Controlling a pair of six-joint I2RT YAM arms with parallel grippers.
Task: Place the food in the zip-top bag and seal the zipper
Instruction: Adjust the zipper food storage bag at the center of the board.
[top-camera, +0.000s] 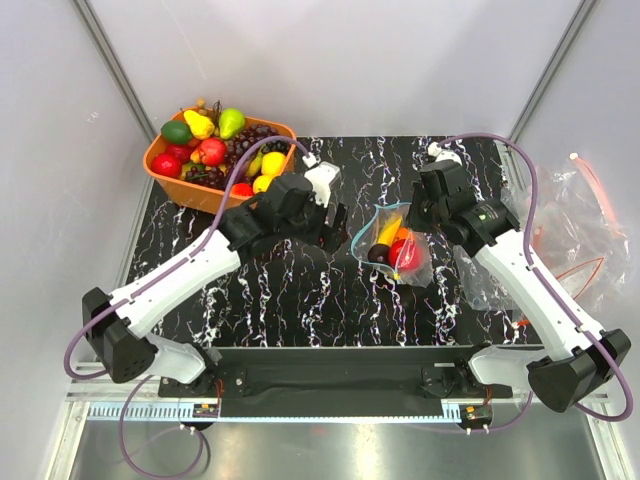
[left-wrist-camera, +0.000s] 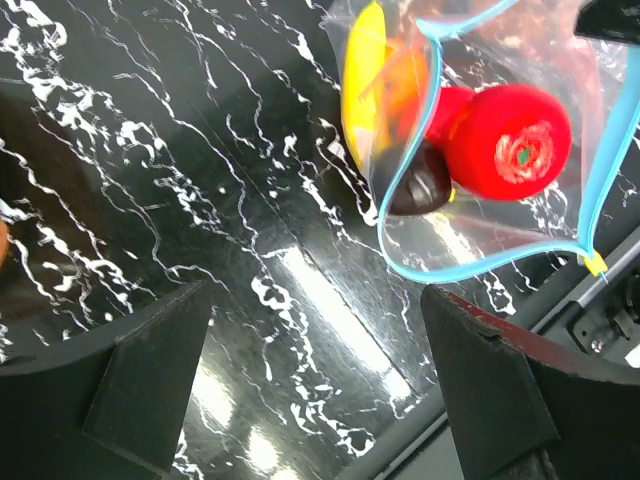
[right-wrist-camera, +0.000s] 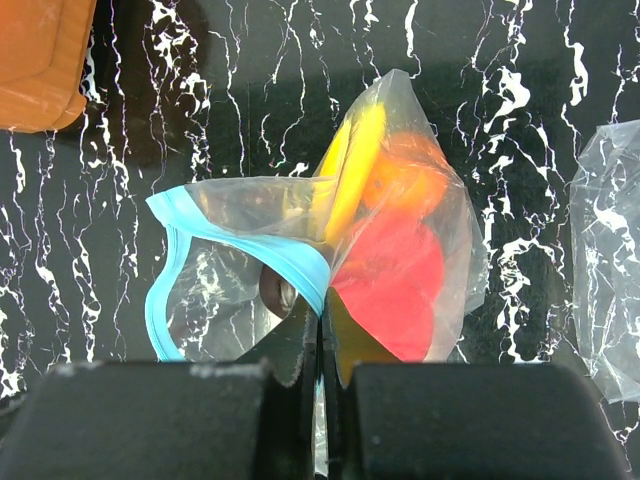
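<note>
The clear zip-top bag (top-camera: 392, 242) is held up open over the black marbled table. Its light blue zipper (right-wrist-camera: 240, 235) gapes in a loop. Inside sit the food pieces: a red fruit (left-wrist-camera: 510, 150), a yellow one (right-wrist-camera: 355, 165), an orange one (right-wrist-camera: 405, 180) and a dark round piece (left-wrist-camera: 420, 185). My right gripper (right-wrist-camera: 322, 310) is shut on the bag's zipper edge, pinching the blue strip. My left gripper (left-wrist-camera: 315, 385) hovers open just left of the bag mouth with nothing between its fingers (left-wrist-camera: 140, 380).
An orange basket (top-camera: 170, 172) holding several more toy fruits and grapes stands at the back left. Spare clear bags with red-orange strips (top-camera: 575, 220) lie off the table's right edge; one shows in the right wrist view as a clear bag (right-wrist-camera: 610, 270).
</note>
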